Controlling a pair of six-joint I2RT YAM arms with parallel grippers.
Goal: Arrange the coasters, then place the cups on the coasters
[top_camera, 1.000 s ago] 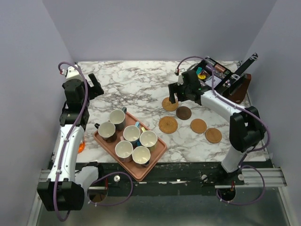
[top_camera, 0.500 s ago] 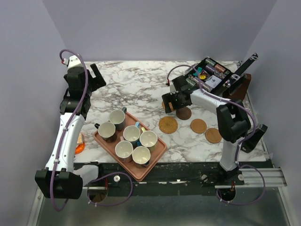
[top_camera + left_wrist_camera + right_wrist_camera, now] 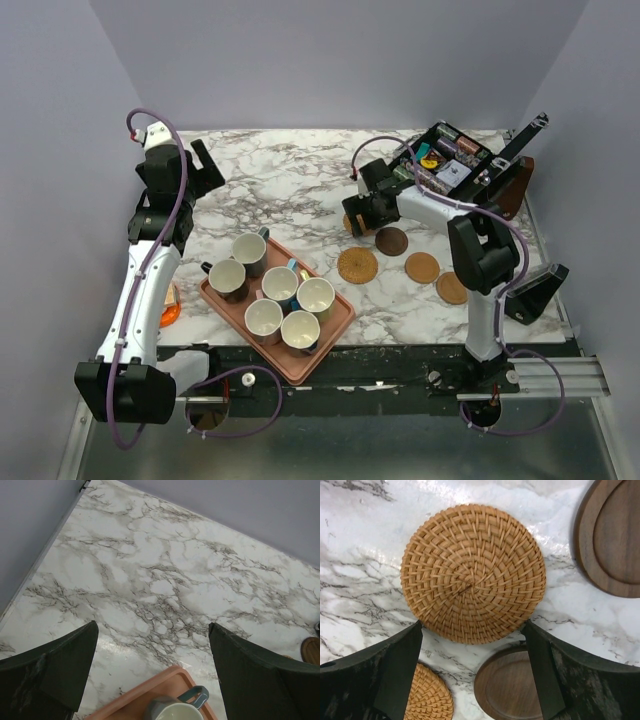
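Observation:
Six cups (image 3: pixel 281 286) with cream insides stand together on a salmon-pink tray (image 3: pixel 338 323). Loose coasters lie to its right: a woven one (image 3: pixel 357 265), a dark brown one (image 3: pixel 391 241) and two tan ones (image 3: pixel 422 267). My right gripper (image 3: pixel 358 215) hangs open low over another woven coaster (image 3: pixel 472 572), its fingertips (image 3: pixel 412 640) standing either side of that coaster's near edge. Dark brown coasters (image 3: pixel 512 687) (image 3: pixel 612 535) lie beside it. My left gripper (image 3: pixel 205 170) is raised at the back left, open and empty. Its wrist view catches a grey cup (image 3: pixel 175 711).
A black box of small items (image 3: pixel 452 165) and a dark brown stand (image 3: pixel 515 190) sit at the back right, just behind the right arm. An orange object (image 3: pixel 172 312) lies at the table's left edge. Purple walls close in the left, back and right.
The right gripper has come down over the back woven coaster, with its elbow swung in towards the tan coasters. The left arm has shifted slightly.

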